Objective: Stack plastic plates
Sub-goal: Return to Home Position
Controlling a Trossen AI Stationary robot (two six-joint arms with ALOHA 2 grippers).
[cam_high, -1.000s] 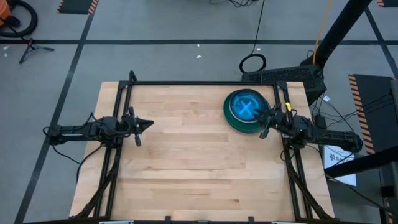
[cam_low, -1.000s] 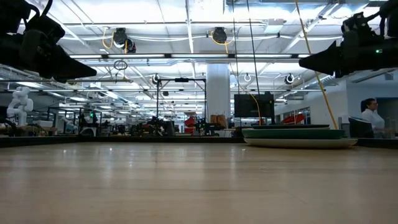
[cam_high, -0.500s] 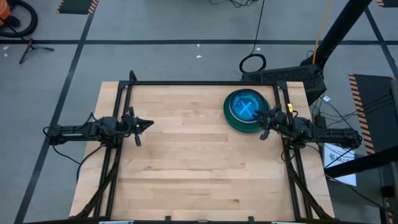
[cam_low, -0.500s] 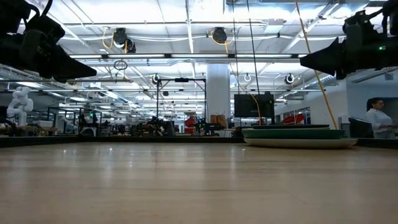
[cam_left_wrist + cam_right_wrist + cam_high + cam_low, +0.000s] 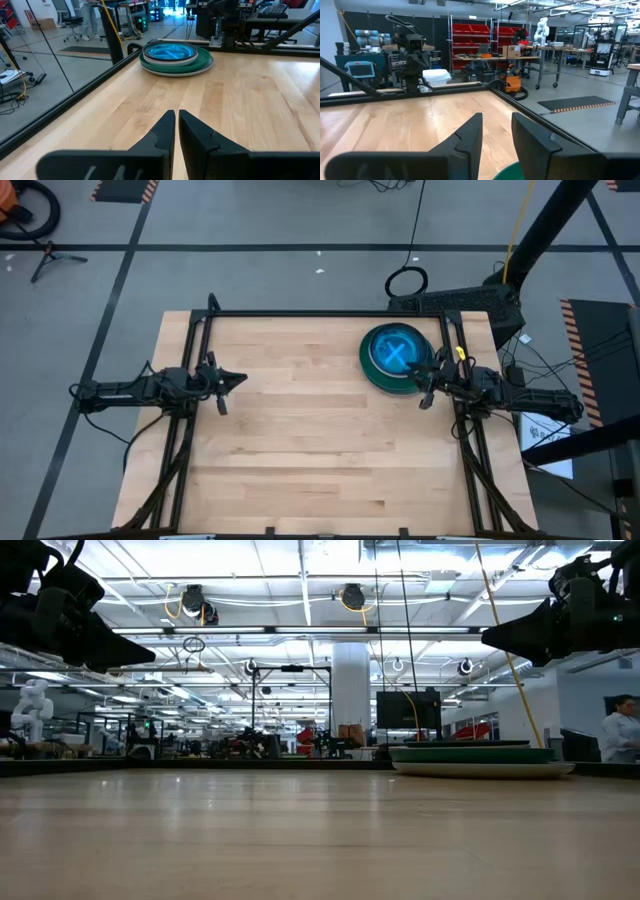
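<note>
Fingers [image 5: 167, 127] of the left gripper [image 5: 176, 114] stand almost together, with only a thin slit between them. They hold nothing. That gripper hangs above the left edge of the pale wooden table [image 5: 300, 440], pointing right across bare boards.

Far to the right, near the far edge, sits the stack of round plastic plates [image 5: 397, 356]. A pale grey plate [image 5: 480, 769] lies lowest, a large dark green plate [image 5: 475, 754] lies on it, and translucent cyan plates [image 5: 395, 352] show on top. A black frame rail [image 5: 330, 313] runs just beyond the stack.

The right gripper [image 5: 496, 117] hovers over the stack's right near rim, raised clear of it in the low view. Its fingers [image 5: 470, 132] are parted by a modest gap and grip nothing.

Since a second ago the right gripper has shifted slightly toward the near edge, while the left arm and the stack are unchanged. A person in white [image 5: 622, 730] beyond the table has moved further right.
</note>
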